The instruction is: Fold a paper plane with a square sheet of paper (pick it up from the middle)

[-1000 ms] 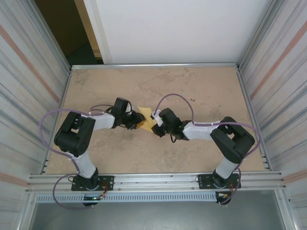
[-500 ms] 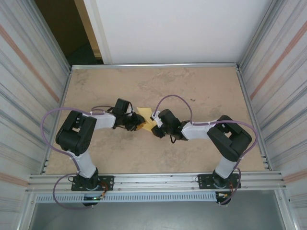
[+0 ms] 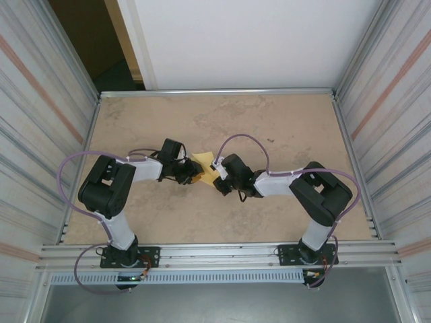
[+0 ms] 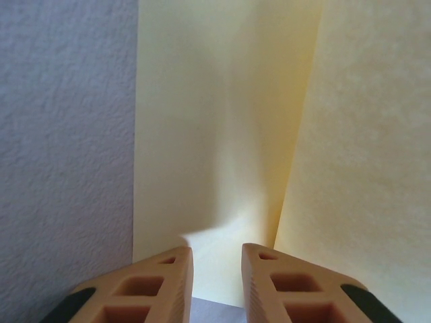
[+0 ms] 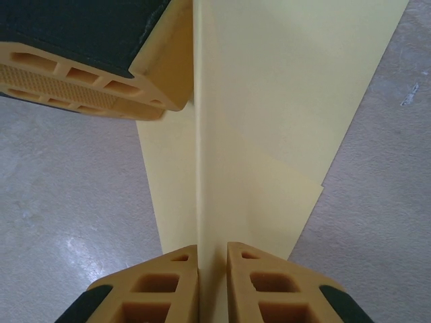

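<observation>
Right arm edged down, jaws pinching paper

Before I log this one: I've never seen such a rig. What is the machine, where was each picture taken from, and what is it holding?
It is two robot arms, the left arm and the right arm, bolted at the near edge of a table. Each ends in a two-finger gripper. The wide picture comes from a fixed camera above and behind them. The two close-ups come from cameras on the wrists, with that arm's own orange fingers at the bottom. Between the arms is a creased pale-yellow sheet of paper. The right gripper is closing on its folded ridge. The left gripper has its fingers apart around the sheet's edge.
</observation>
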Controlling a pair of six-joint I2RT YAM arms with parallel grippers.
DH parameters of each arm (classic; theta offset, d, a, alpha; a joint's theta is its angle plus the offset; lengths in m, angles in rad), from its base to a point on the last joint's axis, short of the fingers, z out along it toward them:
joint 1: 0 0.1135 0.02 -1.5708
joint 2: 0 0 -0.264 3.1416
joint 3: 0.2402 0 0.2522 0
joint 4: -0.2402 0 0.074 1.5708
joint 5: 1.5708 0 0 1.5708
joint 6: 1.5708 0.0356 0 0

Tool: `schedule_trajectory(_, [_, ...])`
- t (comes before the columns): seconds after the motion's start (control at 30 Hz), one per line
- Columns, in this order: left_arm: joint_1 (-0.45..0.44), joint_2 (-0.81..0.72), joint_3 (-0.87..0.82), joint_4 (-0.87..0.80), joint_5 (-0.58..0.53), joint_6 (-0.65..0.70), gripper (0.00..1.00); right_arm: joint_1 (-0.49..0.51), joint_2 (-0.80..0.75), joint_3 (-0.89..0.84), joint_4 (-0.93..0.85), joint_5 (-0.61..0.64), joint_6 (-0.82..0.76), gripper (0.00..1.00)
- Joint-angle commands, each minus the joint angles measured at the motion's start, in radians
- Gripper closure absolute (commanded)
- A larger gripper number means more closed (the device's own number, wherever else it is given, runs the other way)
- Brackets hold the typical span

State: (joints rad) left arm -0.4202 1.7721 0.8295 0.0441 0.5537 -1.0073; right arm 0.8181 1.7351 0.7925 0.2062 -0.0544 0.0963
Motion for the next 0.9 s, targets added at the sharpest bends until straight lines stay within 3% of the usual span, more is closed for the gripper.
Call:
schedule_trajectory(0.0, [-0.003, -0.012, 0.024, -0.049, -0.019, 0.032, 0.74, -0.004, 0.012, -0.005, 0.018, -0.04, 0.022, 0.85])
schedule_trajectory(0.5, [0.0, -0.139, -0.05, -0.044, -0.093, 0.027, 0.73, -0.038, 0.047, -0.022, 0.045, -0.156, 0.103, 0.87])
schedule_trajectory(0.87, [0.0, -0.175, -0.13, 0.071, -0.086, -0.011, 0.72, -0.073, 0.03, -0.076, 0.117, -0.211, 0.186, 0.87])
